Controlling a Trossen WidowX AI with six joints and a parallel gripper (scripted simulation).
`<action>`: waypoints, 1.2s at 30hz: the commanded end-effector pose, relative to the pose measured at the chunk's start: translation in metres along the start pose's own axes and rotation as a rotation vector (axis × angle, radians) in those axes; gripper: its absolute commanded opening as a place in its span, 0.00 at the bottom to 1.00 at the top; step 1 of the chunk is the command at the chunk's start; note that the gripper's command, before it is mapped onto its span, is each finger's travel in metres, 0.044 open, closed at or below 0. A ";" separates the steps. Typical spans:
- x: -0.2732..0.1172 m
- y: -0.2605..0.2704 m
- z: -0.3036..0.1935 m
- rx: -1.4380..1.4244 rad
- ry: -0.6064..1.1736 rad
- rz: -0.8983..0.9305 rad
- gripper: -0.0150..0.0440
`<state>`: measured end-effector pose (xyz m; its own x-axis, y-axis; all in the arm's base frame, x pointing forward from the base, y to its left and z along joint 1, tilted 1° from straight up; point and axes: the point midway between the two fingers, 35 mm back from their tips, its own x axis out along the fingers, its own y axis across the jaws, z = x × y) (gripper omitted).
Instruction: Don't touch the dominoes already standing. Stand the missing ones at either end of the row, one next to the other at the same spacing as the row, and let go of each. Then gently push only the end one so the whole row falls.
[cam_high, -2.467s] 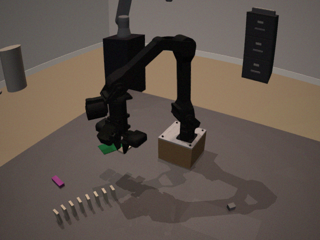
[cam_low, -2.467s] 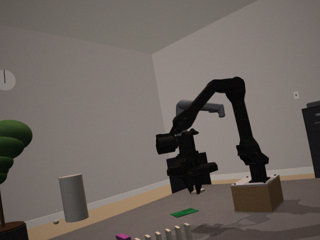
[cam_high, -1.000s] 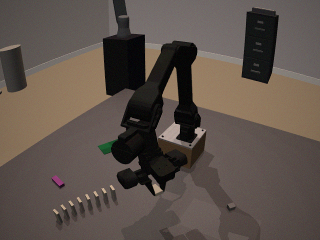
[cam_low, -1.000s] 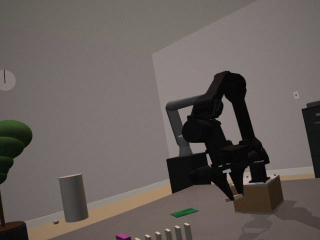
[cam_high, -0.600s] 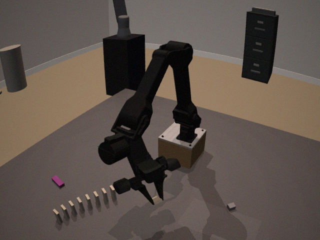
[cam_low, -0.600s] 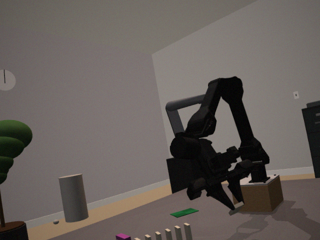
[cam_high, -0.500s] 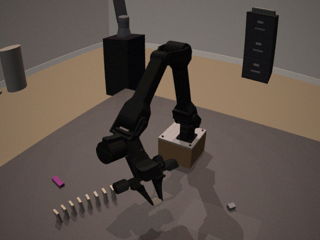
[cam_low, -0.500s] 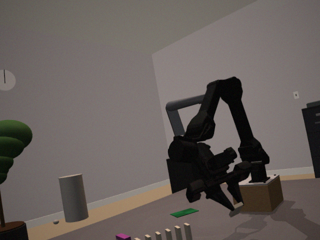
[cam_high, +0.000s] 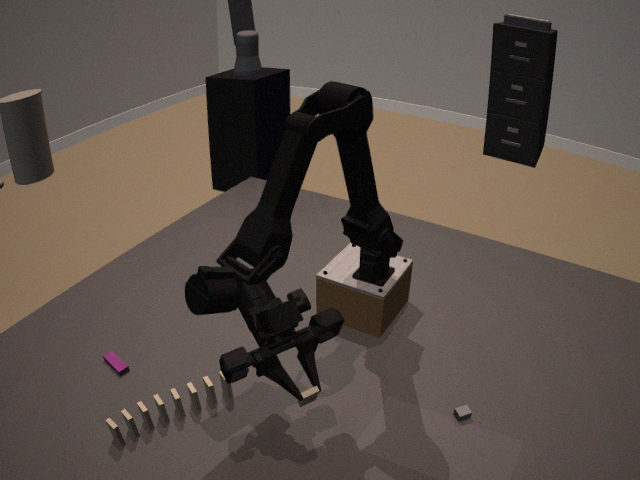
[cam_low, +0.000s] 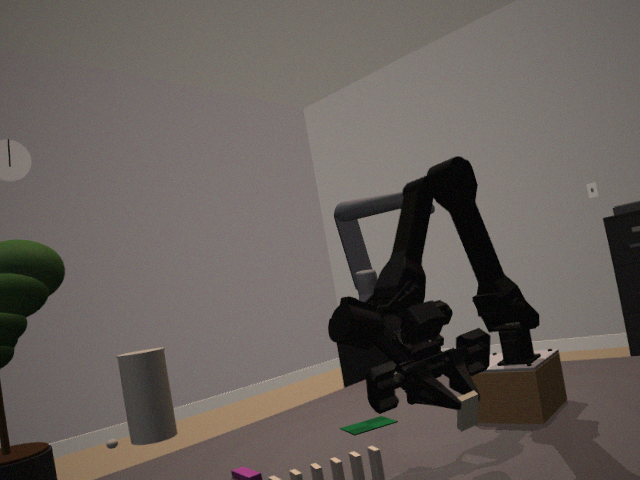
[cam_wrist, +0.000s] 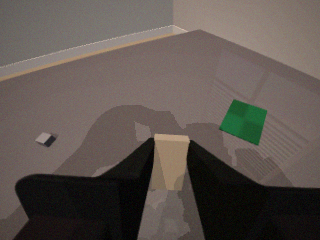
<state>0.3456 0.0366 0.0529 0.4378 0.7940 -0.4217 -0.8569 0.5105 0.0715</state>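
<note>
Gripped between the two fingertips of the gripper (cam_high: 310, 394) (cam_low: 468, 400) (cam_wrist: 171, 145), a cream domino (cam_high: 309, 394) (cam_low: 467, 411) (cam_wrist: 171, 162) is being held above the desk (cam_high: 516, 335) (cam_low: 206, 459) (cam_wrist: 100, 95).Holding a cream domino (cam_high: 309, 394) (cam_low: 467, 411) (cam_wrist: 171, 162) between its fingertips, the gripper (cam_high: 310, 393) (cam_low: 468, 398) (cam_wrist: 170, 144) is posed above the desk (cam_high: 516, 335) (cam_low: 206, 459) (cam_wrist: 100, 95). The domino is gripped near its upper end in the exterior view. Beside the gripper in the top view, a row of standing dominoes (cam_high: 176, 401) (cam_low: 337, 469) is seen, its near end partly hidden by the gripper. Past the row's other side, a magenta block (cam_high: 115, 362) (cam_low: 246, 473) is laid flat. A green square (cam_low: 369, 425) (cam_wrist: 244, 121) is seen on the desk. Farther back, a wood-sided base (cam_high: 348, 305) (cam_low: 509, 397) is topped by the arm.
</note>
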 end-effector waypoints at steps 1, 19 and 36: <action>-0.007 0.005 -0.001 -0.023 -0.091 0.007 0.44; -0.036 0.028 0.001 -0.118 -0.357 0.027 0.44; -0.031 0.024 -0.007 -0.118 -0.356 0.027 0.44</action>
<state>0.3085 0.0217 0.0669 0.4666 0.8807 -0.0817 -0.8845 0.4647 -0.0419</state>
